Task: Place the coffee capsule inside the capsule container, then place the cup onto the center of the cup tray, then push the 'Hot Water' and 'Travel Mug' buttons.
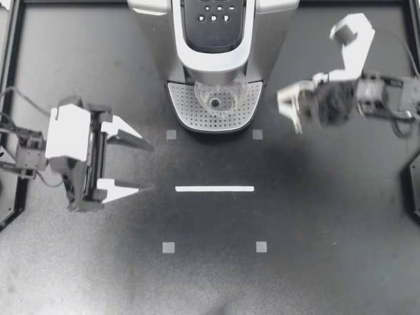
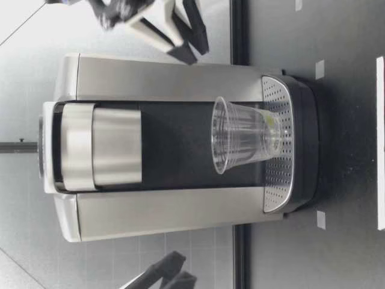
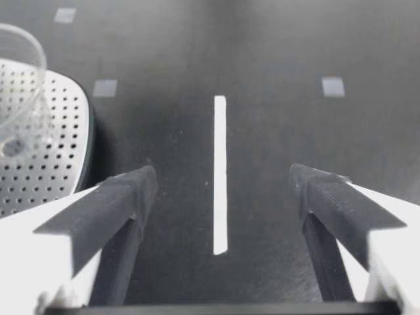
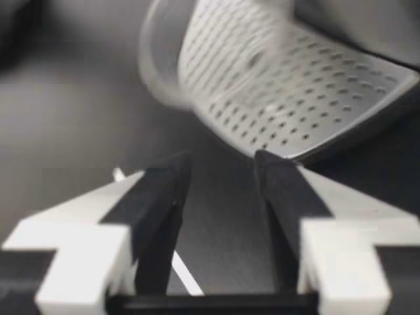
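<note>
Cup: the clear plastic cup (image 1: 220, 98) stands upright on the perforated cup tray (image 1: 187, 111), pretty much centred, and nothing is touching it.
Capsule: can't spot it anywhere. The coffee machine (image 1: 176, 46) looks closed up, so my guess is it's inside.
Step left: the buttons (image 1: 215, 13), I reckon.
Where they sit: on the dark top panel (image 1: 213, 36), farther back than the cup and above both grippers' height. They're too small to tell which is which.
Left gripper (image 1: 147, 167): spread wide and empty, out on the left, well apart from the machine.
Right gripper (image 1: 289, 111): fingers about half open with nothing in them, just beside the tray's right edge.
Nearer arm: the right one. It'd have to come up and over the panel.
</note>
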Robot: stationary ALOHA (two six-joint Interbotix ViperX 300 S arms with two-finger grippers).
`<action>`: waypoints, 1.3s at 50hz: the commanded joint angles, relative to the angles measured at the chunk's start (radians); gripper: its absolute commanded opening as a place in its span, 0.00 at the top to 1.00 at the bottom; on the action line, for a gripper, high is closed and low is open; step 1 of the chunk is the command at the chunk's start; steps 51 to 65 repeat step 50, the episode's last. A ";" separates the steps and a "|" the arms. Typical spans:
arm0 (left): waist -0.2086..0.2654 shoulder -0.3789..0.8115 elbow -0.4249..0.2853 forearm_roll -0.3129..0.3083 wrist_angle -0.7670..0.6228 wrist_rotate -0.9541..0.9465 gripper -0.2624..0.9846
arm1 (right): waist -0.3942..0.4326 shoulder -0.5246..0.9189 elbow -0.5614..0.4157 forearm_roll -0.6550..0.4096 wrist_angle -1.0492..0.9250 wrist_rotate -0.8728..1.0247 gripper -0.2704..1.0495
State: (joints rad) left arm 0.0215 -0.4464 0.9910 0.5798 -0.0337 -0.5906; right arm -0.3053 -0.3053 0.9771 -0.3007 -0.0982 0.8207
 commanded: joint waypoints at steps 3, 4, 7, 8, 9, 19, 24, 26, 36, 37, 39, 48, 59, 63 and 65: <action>0.005 -0.014 -0.020 -0.034 -0.035 0.002 0.23 | 0.075 -0.052 0.002 -0.160 -0.015 -0.069 0.42; 0.005 -0.015 -0.021 -0.037 -0.041 0.002 0.24 | 0.087 -0.057 0.003 -0.175 -0.018 -0.081 0.42; 0.005 -0.017 -0.023 -0.043 -0.069 0.002 0.27 | 0.123 -0.075 0.006 -0.207 -0.035 -0.107 0.42; 0.005 -0.018 -0.023 -0.046 -0.078 0.002 0.28 | 0.132 -0.081 0.008 -0.215 -0.043 -0.115 0.42; 0.005 -0.021 -0.025 -0.046 -0.091 0.002 0.29 | 0.140 -0.089 0.011 -0.221 -0.051 -0.124 0.42; 0.005 -0.066 -0.029 -0.046 -0.173 0.015 0.37 | 0.199 -0.179 0.031 -0.235 -0.135 -0.187 0.42; 0.005 -0.101 -0.031 -0.046 -0.175 0.017 0.37 | 0.201 -0.229 0.037 -0.235 -0.175 -0.201 0.42; 0.005 -0.114 -0.031 -0.046 -0.175 0.018 0.37 | 0.201 -0.247 0.038 -0.235 -0.183 -0.207 0.42; 0.005 -0.163 -0.041 -0.044 -0.173 0.051 0.37 | 0.201 -0.301 0.032 -0.233 -0.184 -0.249 0.43; 0.005 -0.164 -0.041 -0.044 -0.173 0.054 0.37 | 0.201 -0.302 0.032 -0.233 -0.184 -0.249 0.43; 0.005 -0.164 -0.041 -0.044 -0.175 0.060 0.37 | 0.202 -0.302 0.032 -0.233 -0.184 -0.252 0.43; 0.005 -0.163 -0.043 -0.044 -0.179 0.067 0.37 | 0.201 -0.304 0.029 -0.230 -0.199 -0.252 0.44; 0.005 -0.163 -0.043 -0.044 -0.179 0.067 0.37 | 0.201 -0.305 0.029 -0.230 -0.201 -0.252 0.44; 0.005 -0.163 -0.043 -0.044 -0.179 0.067 0.37 | 0.201 -0.305 0.029 -0.230 -0.201 -0.252 0.44; 0.005 -0.163 -0.043 -0.044 -0.179 0.067 0.37 | 0.201 -0.305 0.029 -0.230 -0.201 -0.252 0.44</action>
